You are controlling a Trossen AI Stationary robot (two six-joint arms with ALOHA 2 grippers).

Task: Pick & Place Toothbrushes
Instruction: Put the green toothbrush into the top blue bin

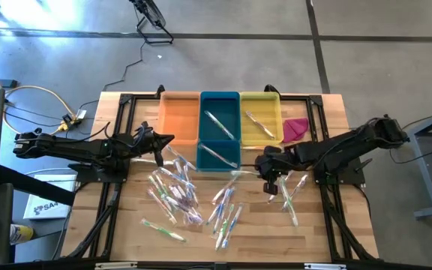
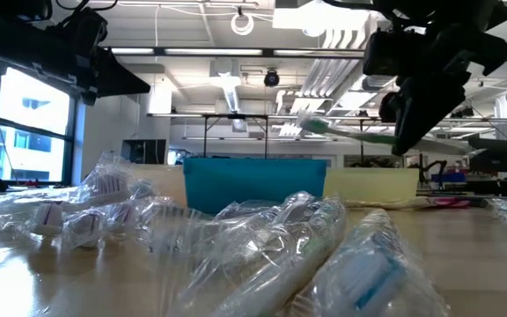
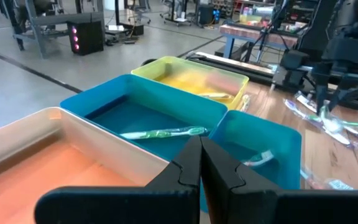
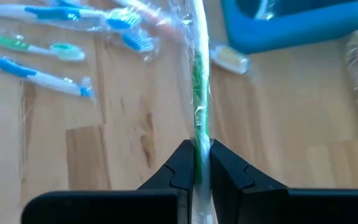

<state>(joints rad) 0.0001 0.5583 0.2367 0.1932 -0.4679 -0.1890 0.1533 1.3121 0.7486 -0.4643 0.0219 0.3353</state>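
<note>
Thin toothbrushes (image 1: 178,191) in clear, shiny wrappers lie scattered over the middle of a wooden worktop (image 1: 328,225), with white, green, blue and pink handles showing through the plastic. Behind them stand coloured bins side by side: an orange bin (image 1: 178,118), two blue bins (image 1: 220,112) one before the other, and a yellow bin (image 1: 259,120). A few brushes already lie in the blue and yellow bins. A pink cloth (image 1: 295,128) sits just beside the yellow bin.

The right end effector (image 1: 270,182) is raised above the worktop in front of the bins, its fingers clamped on a single wrapped green brush (image 4: 197,106). The left end effector (image 1: 159,144) hangs at the front corner of the orange bin with its fingers pressed together, holding nothing.

The right wrist view shows the grip closely: the green handle runs straight out between the two dark fingers (image 4: 180,163), with loose blue and green brushes on the wood beyond. The low view shows the same brush held level in the air, clear of the worktop, above the blue bin's rim, behind a blurred heap of wrappers. The left wrist view looks into the bins and shows a green brush (image 3: 160,132) lying in the far blue bin, and the right arm farther off.
</note>
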